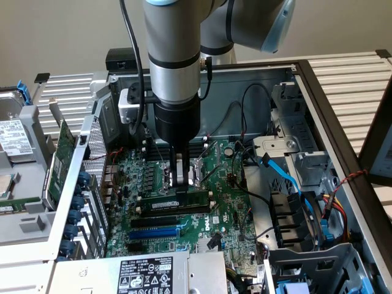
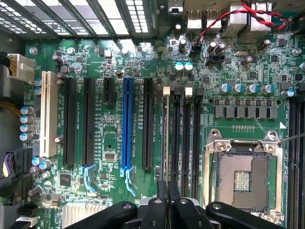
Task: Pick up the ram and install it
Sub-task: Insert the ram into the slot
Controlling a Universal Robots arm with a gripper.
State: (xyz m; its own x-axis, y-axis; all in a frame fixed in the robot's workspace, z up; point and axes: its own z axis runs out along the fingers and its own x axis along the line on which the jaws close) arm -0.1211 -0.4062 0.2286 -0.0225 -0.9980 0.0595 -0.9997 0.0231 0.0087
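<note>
The ram [image 1: 177,200], a long thin green stick with a white label, stands on edge in a black memory slot on the motherboard [image 1: 223,202]. My gripper [image 1: 180,184] hangs straight down over its middle, fingertips meeting its top edge and shut on it. In the wrist view the ram [image 2: 165,138] appears edge-on as a thin line in the memory slot closest to the blue slot, running into the closed fingertips of the gripper [image 2: 167,188]. White latches [image 2: 166,89] cap the far ends of the slots.
A blue slot [image 2: 127,124] and black expansion slots lie beside the memory slots, and an open CPU socket [image 2: 243,179] lies on the other side. A green expansion card [image 1: 61,153] stands outside the case at the exterior view's left. Blue cables [image 1: 288,177] and drive bays crowd the right.
</note>
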